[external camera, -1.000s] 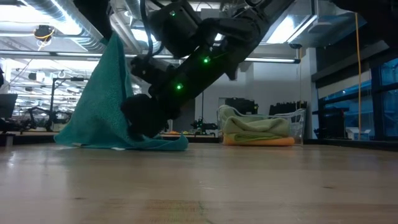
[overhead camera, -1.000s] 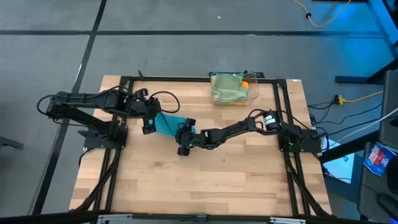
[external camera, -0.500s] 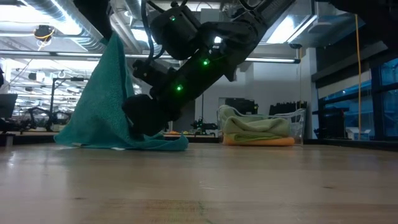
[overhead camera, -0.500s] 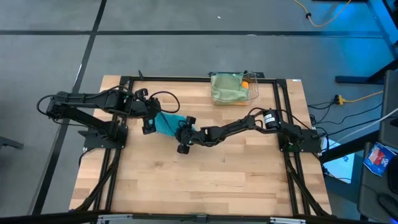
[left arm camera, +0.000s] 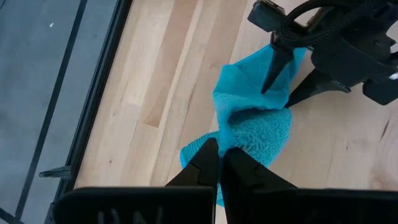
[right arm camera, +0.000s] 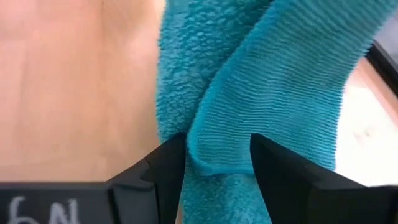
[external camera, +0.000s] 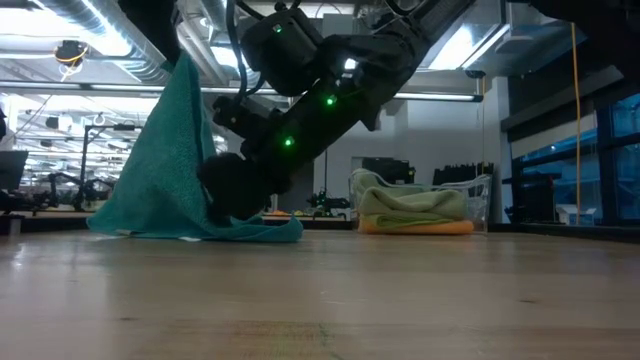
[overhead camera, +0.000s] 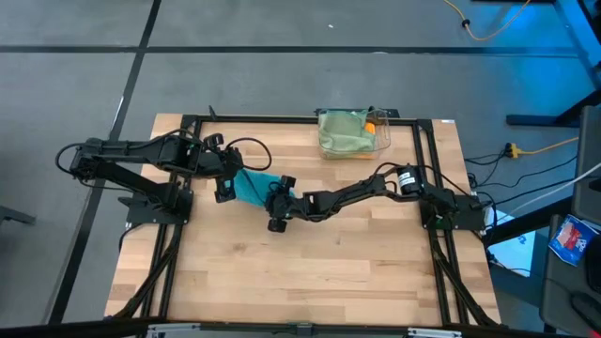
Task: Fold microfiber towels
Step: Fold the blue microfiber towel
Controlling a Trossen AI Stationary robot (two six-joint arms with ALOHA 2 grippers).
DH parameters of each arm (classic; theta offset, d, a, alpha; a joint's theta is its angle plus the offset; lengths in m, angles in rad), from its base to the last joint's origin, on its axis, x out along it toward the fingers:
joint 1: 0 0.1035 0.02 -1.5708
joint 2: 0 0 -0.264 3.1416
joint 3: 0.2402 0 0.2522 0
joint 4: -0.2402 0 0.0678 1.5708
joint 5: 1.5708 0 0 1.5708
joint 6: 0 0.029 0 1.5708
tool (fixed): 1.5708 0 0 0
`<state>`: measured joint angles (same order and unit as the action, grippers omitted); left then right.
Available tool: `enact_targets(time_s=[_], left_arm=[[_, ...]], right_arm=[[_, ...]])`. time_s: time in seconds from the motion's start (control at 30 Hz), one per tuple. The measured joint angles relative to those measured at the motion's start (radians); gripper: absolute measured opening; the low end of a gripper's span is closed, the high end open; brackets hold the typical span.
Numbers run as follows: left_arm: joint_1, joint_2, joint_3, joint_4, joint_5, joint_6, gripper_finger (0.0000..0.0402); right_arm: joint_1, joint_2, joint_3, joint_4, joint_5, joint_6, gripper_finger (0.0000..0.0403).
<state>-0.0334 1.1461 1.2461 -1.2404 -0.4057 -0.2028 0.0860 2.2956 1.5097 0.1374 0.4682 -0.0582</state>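
Judging from how the teal towel [overhead camera: 251, 186] hung, the chief risk was a lost corner: the cloth was lifted into a tall peak above the table [overhead camera: 310, 282], and if the right gripper's hold was not sure before the next pull, that fold could slide out and the towel would slump into a heap instead of a flat layer. A second risk was the two arms tugging against each other, since they met on the same small cloth near the table's middle-left.

The left gripper [left arm camera: 221, 158] was fully closed, pinching an edge of the teal towel and holding it up. The right gripper [right arm camera: 217, 163] stood partly parted, its two fingers either side of a hanging fold of the same towel; cloth filled the gap between them, but whether they were actually clamping it could not be told.

The other towels, sage green over orange as far as showed, lay piled in the clear bin [overhead camera: 381, 137] at the table's far edge, well apart from both arms. In the low view that bin sat beyond the raised towel, untouched.
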Motion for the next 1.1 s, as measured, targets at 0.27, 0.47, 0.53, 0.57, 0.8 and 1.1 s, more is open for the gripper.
enact_targets(time_s=[0.27,0.47,0.53,0.57,0.8,1.1], left_arm=[[0.000,0.000,0.000,0.000,0.000,-0.005,0.0000],[0.000,0.000,0.000,0.000,0.000,-0.005,0.0000],[0.000,0.000,0.000,0.000,0.000,-0.005,0.0000],[0.000,0.000,0.000,0.000,0.000,-0.005,0.0000],[0.000,0.000,0.000,0.000,0.000,-0.006,0.0000],[0.000,0.000,0.000,0.000,0.000,-0.007,0.0000]], right_arm=[[-0.010,0.019,-0.002,0.015,0.032,-0.003,0.0162],[-0.008,0.019,-0.002,0.044,0.034,-0.003,0.0144],[-0.008,0.019,-0.001,0.055,0.035,-0.003,0.0140],[-0.008,0.019,-0.001,0.055,0.035,-0.003,0.0139],[-0.008,0.019,-0.001,0.054,0.035,0.000,0.0135],[0.018,-0.009,0.001,0.051,0.015,-0.041,0.0012]])
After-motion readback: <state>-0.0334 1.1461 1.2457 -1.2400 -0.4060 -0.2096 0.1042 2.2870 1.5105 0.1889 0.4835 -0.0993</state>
